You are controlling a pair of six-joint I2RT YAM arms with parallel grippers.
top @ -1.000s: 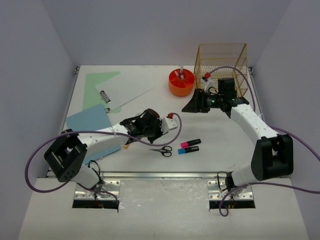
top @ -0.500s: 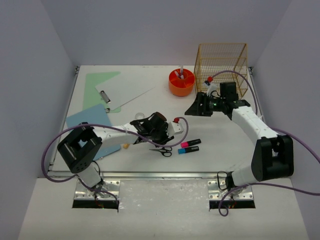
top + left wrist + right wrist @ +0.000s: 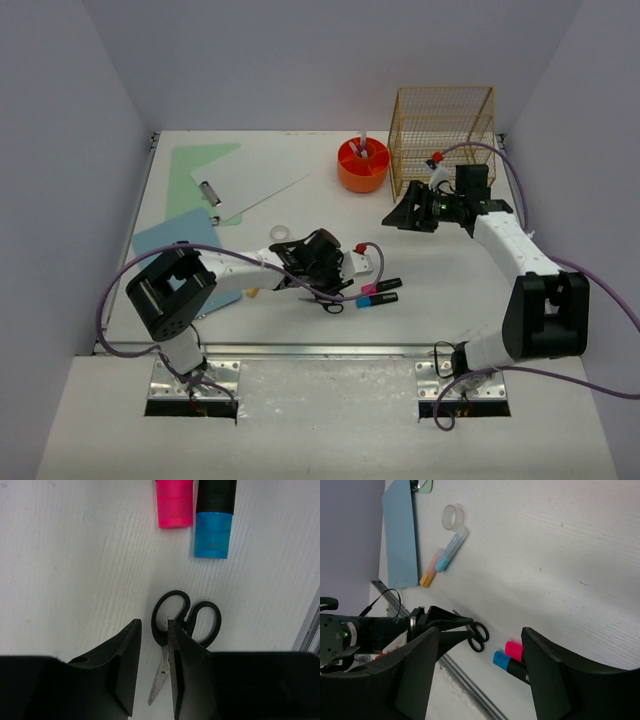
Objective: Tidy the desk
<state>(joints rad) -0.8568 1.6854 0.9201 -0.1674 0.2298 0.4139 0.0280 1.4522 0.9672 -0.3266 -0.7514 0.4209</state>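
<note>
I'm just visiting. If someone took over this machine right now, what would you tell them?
Left tool: slightly open, astride the black-handled scissors on the white desk, no grip yet.
Right tool: wide open, empty, by the gold wire basket.
Pink highlighter and blue highlighter lie beside the scissors.
Done: unclear. Left: scissors, highlighters, clear tape ring, blue folder.

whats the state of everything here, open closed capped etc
scissors: blades closed, flat on the desk
pink highlighter: capped
blue highlighter: capped
left gripper: narrowly open, straddling the scissors
right gripper: open, empty
wire rack: upright
orange cup: upright
</note>
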